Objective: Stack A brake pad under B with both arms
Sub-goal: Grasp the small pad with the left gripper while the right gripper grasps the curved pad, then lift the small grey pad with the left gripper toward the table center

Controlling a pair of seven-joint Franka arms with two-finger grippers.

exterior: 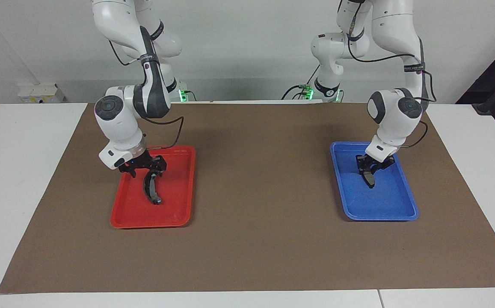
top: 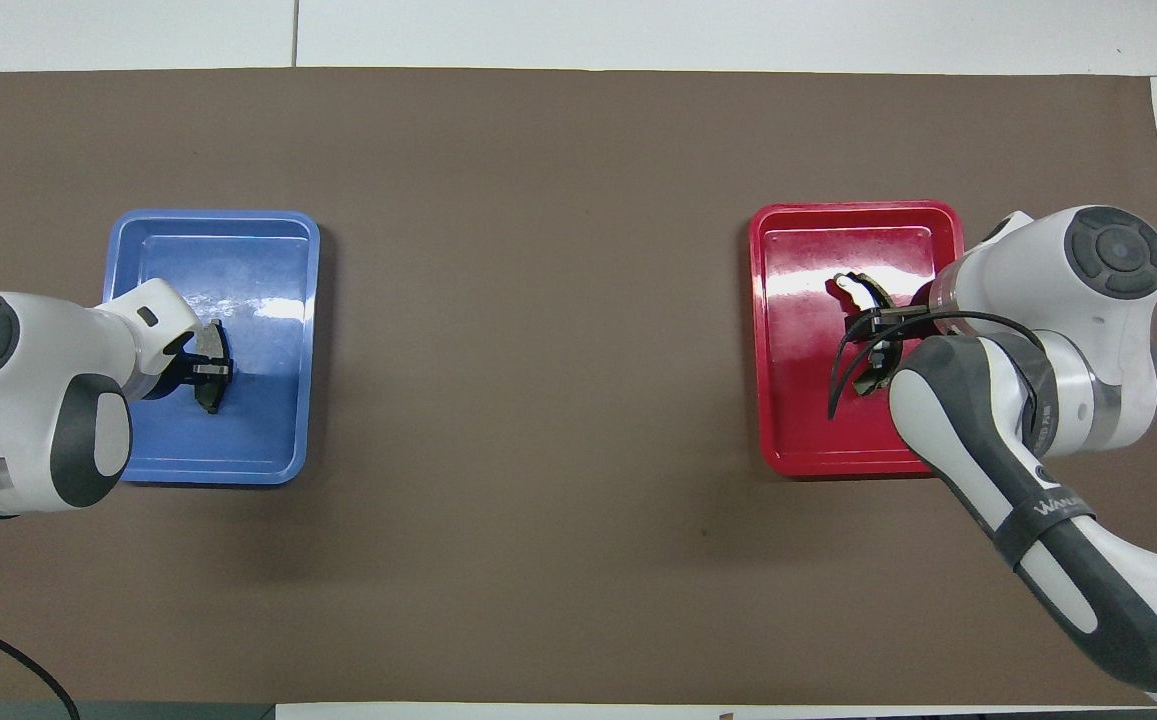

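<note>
B's grey lining (top: 860, 295): overhead and facing

A white desk (exterior: 25, 179) carries a large brown mat (exterior: 256, 248) that covers most of its top; bare white shows past the mat toward both ends and along the edge farthest from the wall. A seam divides the desk's top into panels (top: 295, 35). A plain pale wall (exterior: 247, 42) rises at the desk's edge. Against it sits a white socket box (exterior: 37, 93), and green lights (exterior: 182, 94) glow low at its foot.
</note>
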